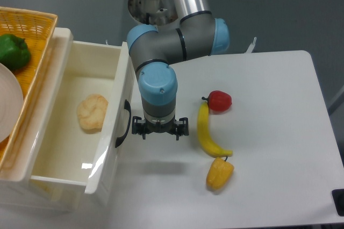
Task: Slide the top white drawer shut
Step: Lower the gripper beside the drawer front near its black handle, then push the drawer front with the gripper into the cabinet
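The top white drawer point(64, 156) stands pulled far out toward the right, its glossy cream box open to view. Its front panel point(115, 127) carries one black curved handle point(124, 124). A pale bread roll point(92, 112) lies inside. My gripper point(160, 130) hangs pointing down just right of that front, a small gap from the handle. Its two fingers are spread apart with nothing between them.
A banana point(207, 131), a red pepper point(219, 100) and a yellow pepper point(219, 173) lie on the white table point(269, 132) right of the gripper. On the cabinet top at the left sits a yellow basket point(32, 30) with a green pepper point(13, 50) and a white plate point(8, 108).
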Action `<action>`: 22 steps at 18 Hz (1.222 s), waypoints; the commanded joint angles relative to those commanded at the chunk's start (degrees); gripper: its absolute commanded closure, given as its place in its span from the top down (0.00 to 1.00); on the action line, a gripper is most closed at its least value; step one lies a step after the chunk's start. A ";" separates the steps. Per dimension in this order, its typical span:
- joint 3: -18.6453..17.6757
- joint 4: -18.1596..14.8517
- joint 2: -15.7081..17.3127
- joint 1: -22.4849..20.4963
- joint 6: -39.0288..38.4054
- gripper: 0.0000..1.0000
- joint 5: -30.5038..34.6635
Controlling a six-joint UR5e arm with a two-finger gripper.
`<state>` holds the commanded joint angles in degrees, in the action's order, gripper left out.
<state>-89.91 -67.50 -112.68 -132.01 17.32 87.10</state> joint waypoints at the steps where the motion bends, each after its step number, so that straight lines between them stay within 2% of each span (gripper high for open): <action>1: 0.00 0.00 0.00 0.00 0.00 1.00 -0.44; 11: 0.00 0.00 0.44 0.26 0.26 1.00 -2.11; 22: 0.18 0.00 0.44 2.90 0.26 1.00 -3.08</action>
<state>-89.74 -67.50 -112.24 -129.11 17.58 84.02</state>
